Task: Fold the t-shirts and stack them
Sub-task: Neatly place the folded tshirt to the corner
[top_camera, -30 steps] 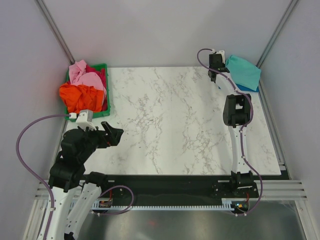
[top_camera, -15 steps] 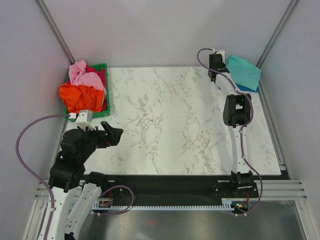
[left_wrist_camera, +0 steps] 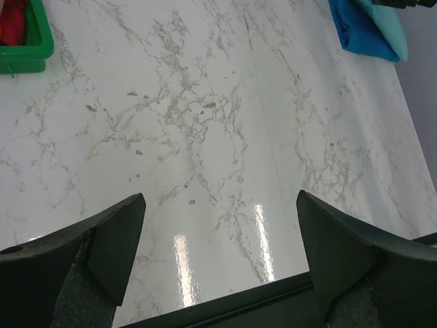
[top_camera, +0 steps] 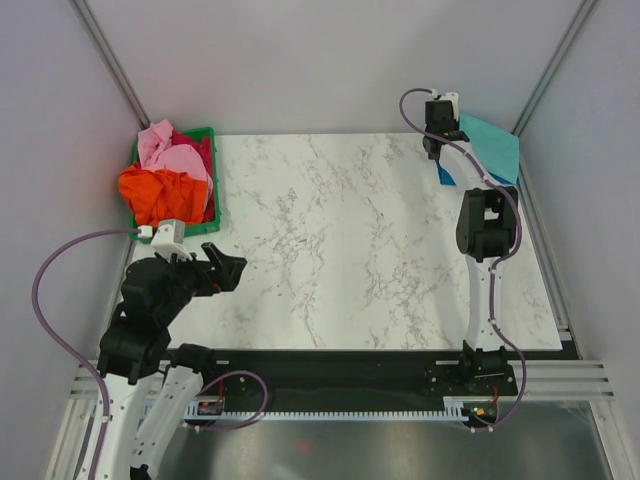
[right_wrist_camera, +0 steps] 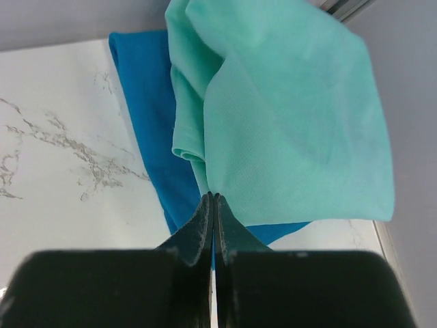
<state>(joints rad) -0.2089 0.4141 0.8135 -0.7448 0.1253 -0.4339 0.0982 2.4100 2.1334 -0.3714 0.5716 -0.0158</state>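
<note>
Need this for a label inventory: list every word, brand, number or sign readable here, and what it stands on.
None: no readable word, number, brand or sign shows in any view.
Mint-teal t-shirt, blue t-shirt, green crate, marble tabletop: plain, no print.
Circuit board on the near rail: too small to read.

- The right gripper (right_wrist_camera: pixel 213 198) has closed; its jaws now press together at the mint-teal t-shirt's (right_wrist_camera: pixel 293 116) near edge.
- The right arm (top_camera: pixel 487 225) has swung right and farther back.
</note>
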